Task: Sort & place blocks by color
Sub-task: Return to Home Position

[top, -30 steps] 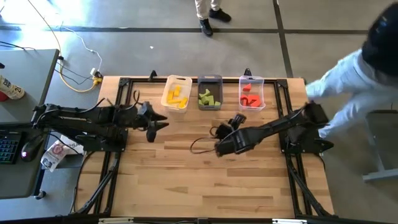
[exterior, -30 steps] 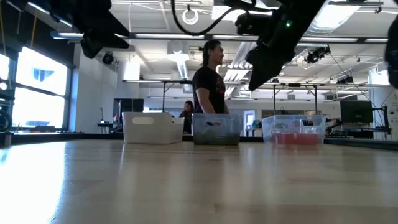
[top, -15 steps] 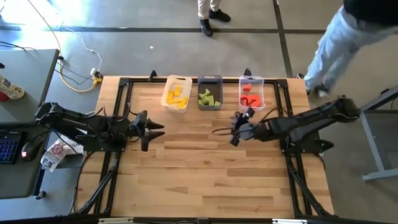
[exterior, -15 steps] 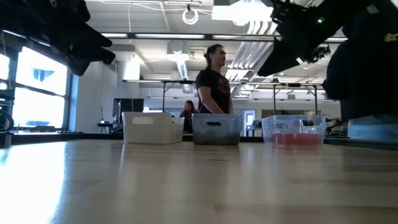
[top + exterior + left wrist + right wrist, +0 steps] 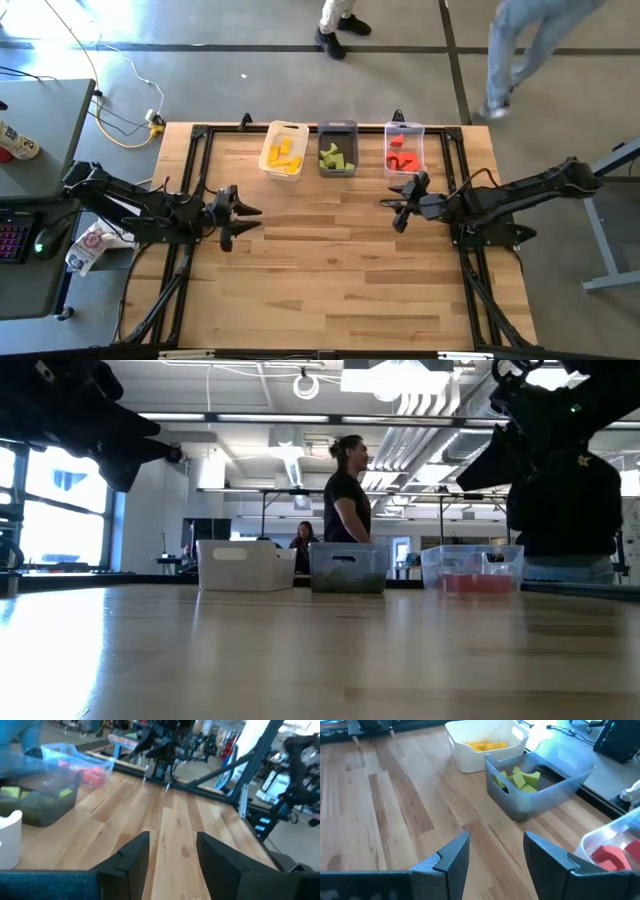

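From above, no blocks lie loose on the desk (image 5: 320, 280). The yellow blocks (image 5: 283, 155) sit in the white bin (image 5: 283, 129), the green blocks (image 5: 335, 157) in the grey bin (image 5: 337, 127) and the red blocks (image 5: 402, 158) in the clear bin (image 5: 404, 128), three in a row at the far edge. The left tool (image 5: 246, 212) hangs near the desk's left side. The right tool (image 5: 393, 206) is just in front of the clear bin. Sorting looks done, so the step in hand is likely parking the arms. The next move calls for folding each arm home, the right one keeping off the bins.

The low view shows the bins side by side and a person (image 5: 348, 490) beyond them. Both arms are cut off at the top and the tools show near the top corners. The white and grey bins' contents are hidden behind their walls.

In the left wrist view the tool stands part open and empty.

In the right wrist view the tool is likewise part open and empty. The clear bin is cropped at the edge.
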You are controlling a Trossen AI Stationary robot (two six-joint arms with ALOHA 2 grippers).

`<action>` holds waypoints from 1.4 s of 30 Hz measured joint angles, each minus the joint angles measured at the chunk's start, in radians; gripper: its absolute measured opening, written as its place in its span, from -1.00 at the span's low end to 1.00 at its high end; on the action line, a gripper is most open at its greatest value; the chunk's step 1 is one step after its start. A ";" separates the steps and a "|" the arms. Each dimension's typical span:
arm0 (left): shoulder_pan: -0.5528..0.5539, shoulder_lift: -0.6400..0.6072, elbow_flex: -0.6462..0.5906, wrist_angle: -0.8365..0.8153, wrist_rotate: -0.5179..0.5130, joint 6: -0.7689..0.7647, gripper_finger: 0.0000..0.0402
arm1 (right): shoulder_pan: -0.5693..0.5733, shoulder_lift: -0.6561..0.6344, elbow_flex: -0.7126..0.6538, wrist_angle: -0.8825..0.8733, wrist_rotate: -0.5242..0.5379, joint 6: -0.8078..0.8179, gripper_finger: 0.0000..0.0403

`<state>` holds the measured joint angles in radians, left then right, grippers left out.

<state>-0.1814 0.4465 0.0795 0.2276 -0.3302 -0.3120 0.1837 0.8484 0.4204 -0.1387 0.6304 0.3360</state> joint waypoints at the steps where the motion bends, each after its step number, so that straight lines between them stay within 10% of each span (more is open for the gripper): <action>1: -0.005 -0.006 -0.006 0.013 -0.001 0.002 -0.24 | 0.000 -0.020 -0.013 0.000 0.000 0.004 -0.14; 24: -0.050 -0.322 -0.069 0.106 -0.019 0.309 -0.25 | 0.000 -0.465 -0.279 -0.006 -0.073 0.071 -0.14; 42: -0.048 -0.441 -0.061 -0.187 0.009 0.263 -0.25 | 0.000 -0.840 -0.281 -0.264 -0.179 -0.061 -0.14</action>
<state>-0.2295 0.0060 0.0183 0.0409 -0.3214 -0.0488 0.1841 0.0083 0.1390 -0.4027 0.4511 0.2746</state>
